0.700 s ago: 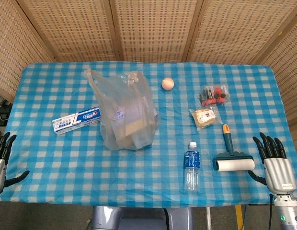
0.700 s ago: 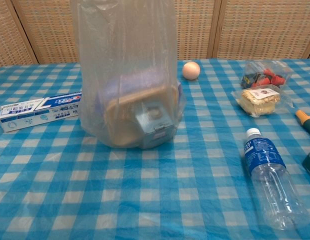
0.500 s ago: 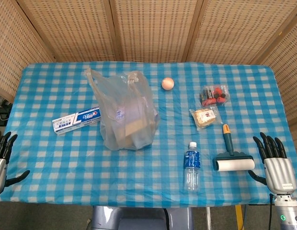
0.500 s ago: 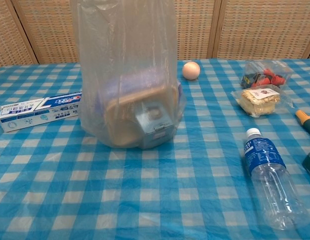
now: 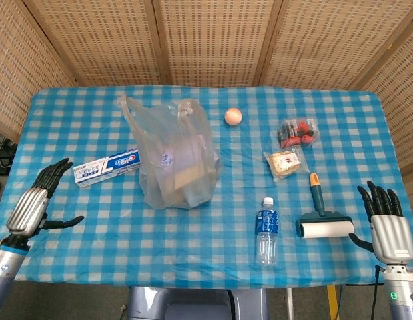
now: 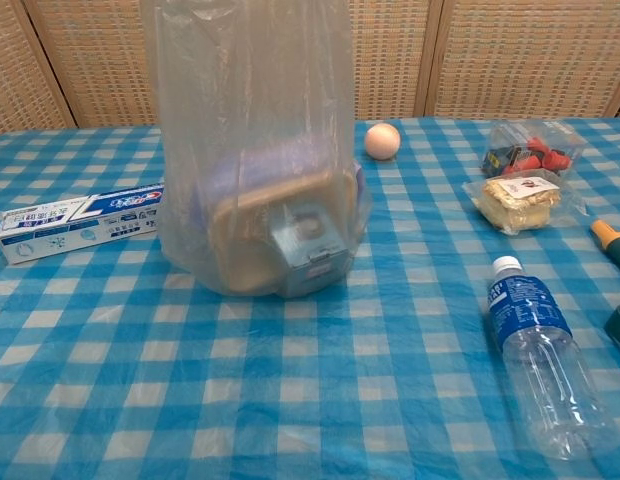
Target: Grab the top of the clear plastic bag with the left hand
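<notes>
A clear plastic bag [image 5: 174, 157] stands upright on the checkered table, with boxes showing through its lower part; its loose handles [image 5: 130, 107] rise at the left and right of its top. In the chest view the bag [image 6: 255, 150] fills the middle and its top runs out of frame. My left hand [image 5: 34, 205] hovers over the table's front left, fingers spread, holding nothing, well left of the bag. At the front right edge my right hand [image 5: 388, 227] is spread too and holds nothing. Neither hand shows in the chest view.
A toothpaste box [image 5: 106, 167] lies between my left hand and the bag. A water bottle [image 5: 266, 230], a lint roller [image 5: 321, 217], two snack packets [image 5: 286, 163] and a peach-coloured ball [image 5: 233, 117] lie to the right. Wicker screens stand behind the table.
My left hand has risen from the table's front left corner and moved inward over the cloth toward the toothpaste box. The right hand has dropped slightly. The bag has not moved.
</notes>
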`<state>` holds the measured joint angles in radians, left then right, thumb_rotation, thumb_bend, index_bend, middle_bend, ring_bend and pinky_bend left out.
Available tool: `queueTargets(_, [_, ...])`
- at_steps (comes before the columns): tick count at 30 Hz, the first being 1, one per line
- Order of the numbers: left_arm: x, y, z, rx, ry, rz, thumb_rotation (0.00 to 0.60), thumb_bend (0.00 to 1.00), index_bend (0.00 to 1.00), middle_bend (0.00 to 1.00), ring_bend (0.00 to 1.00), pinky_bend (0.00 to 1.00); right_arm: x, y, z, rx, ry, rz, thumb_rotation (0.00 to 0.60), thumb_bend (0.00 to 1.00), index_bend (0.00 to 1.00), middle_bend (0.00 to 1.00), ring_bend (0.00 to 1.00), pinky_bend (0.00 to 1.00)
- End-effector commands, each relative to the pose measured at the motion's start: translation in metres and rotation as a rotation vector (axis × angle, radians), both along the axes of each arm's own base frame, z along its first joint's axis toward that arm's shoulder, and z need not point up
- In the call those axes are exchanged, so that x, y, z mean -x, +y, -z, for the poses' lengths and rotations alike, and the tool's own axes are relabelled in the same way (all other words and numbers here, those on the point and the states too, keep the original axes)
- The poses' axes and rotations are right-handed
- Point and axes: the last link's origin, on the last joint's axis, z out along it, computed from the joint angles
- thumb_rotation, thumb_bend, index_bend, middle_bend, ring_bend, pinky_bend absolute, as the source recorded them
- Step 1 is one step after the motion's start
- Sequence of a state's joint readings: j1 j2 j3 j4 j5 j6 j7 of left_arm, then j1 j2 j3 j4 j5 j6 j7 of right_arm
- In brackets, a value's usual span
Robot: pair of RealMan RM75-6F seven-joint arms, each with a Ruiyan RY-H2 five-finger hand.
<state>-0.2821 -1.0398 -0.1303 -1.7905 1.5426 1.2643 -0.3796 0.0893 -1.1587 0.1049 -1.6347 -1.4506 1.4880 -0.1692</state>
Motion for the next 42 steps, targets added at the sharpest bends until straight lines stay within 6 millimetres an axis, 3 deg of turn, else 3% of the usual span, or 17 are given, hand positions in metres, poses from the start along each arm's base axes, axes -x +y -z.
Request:
queueTargets(1, [-0.068, 0.06, 0.001, 0.227, -0.379, 0.102, 0.6, 0.0, 0.0, 0.0, 0.0, 0.0, 0.004, -0.003, -0.001, 0.007, 0.003, 0.019, 0.6, 0.0, 0.0, 0.0, 0.0, 0.0])
queueTargets(5, [-0.091, 0.079, 0.003, 0.319, -0.583, 0.095, 0.6, 0.0, 0.0, 0.0, 0.0, 0.0, 0.009, -0.005, -0.006, 0.023, 0.001, 0.045, 0.6, 0.0, 0.0, 0.0, 0.0, 0.0])
queueTargets(17, [-0.122, 0.124, 0.019, 0.435, -0.82, -0.008, 0.6, 0.02, 0.0, 0.0, 0.0, 0.0, 0.018, -0.007, -0.013, 0.049, -0.005, 0.079, 0.6, 0.0, 0.0, 0.0, 0.0, 0.0])
queueTargets(28, [-0.119, 0.13, 0.025, 0.454, -0.877, -0.041, 0.6, 0.03, 0.0, 0.0, 0.0, 0.0, 0.02, -0.008, -0.016, 0.056, -0.013, 0.088, 0.6, 0.0, 0.0, 0.0, 0.0, 0.0])
queueTargets(42, [-0.159, 0.135, 0.036, 0.58, -0.895, 0.039, 0.6, 0.03, 0.0, 0.0, 0.0, 0.0, 0.021, -0.009, -0.016, 0.053, -0.014, 0.095, 0.6, 0.0, 0.0, 0.0, 0.0, 0.0])
